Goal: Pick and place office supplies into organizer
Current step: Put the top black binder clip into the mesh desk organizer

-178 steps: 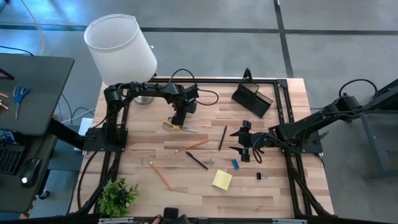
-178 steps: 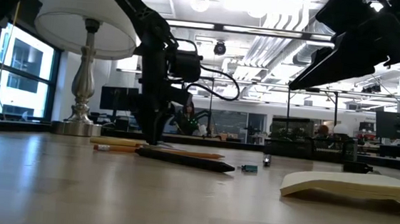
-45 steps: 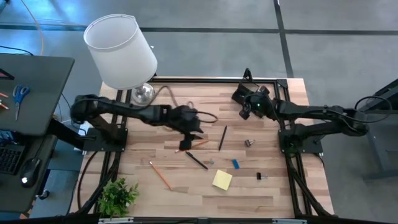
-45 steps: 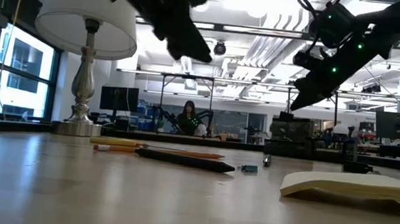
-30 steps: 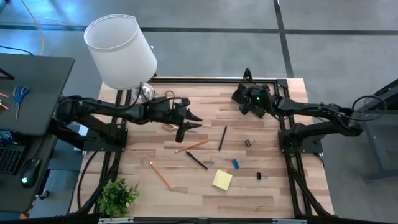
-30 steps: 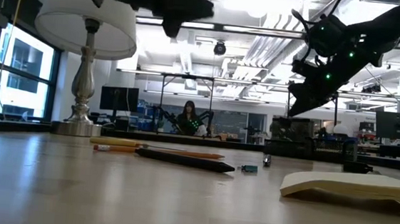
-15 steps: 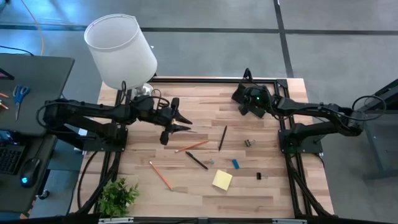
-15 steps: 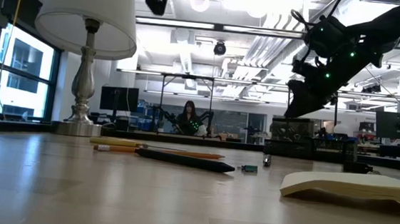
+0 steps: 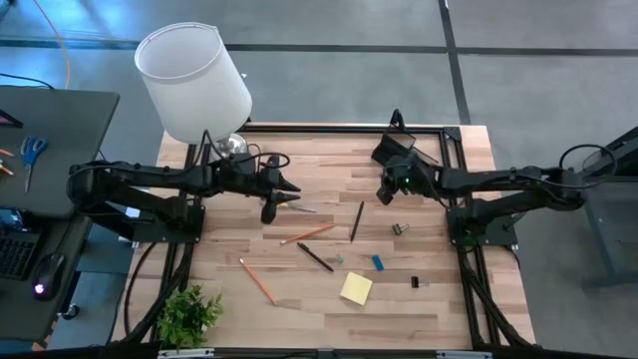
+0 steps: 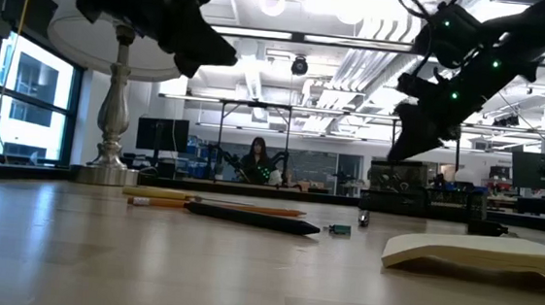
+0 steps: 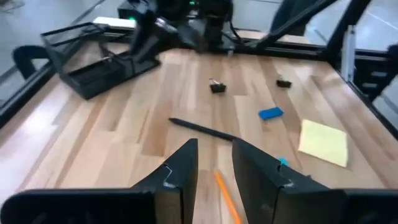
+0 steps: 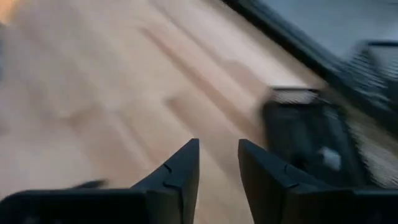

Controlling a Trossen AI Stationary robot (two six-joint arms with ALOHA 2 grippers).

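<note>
My left gripper (image 9: 282,196) hovers open over the left-middle of the table, above the yellow-handled scissors (image 9: 295,207), which it partly hides. Nothing is between its fingers (image 11: 214,168). My right gripper (image 9: 385,193) hangs open and empty (image 12: 217,168) just in front of the black mesh organizer (image 9: 404,155) at the far right. Flat on the wood lie two black pens (image 9: 356,221) (image 9: 317,257), two orange pencils (image 9: 309,234) (image 9: 257,281), a yellow sticky pad (image 9: 356,288), a blue eraser (image 9: 378,262) and two small clips (image 9: 399,229) (image 9: 416,283).
A white lamp (image 9: 194,85) stands at the far left corner, close behind my left arm. A small green plant (image 9: 187,314) sits at the near left corner. A black frame (image 9: 454,135) edges the table. Bare wood lies along the near edge.
My left gripper has risen from low over the scissors and turned. My right gripper has moved from over the right-middle of the table toward the far edge, up to the organizer. The supplies on the table have kept their places.
</note>
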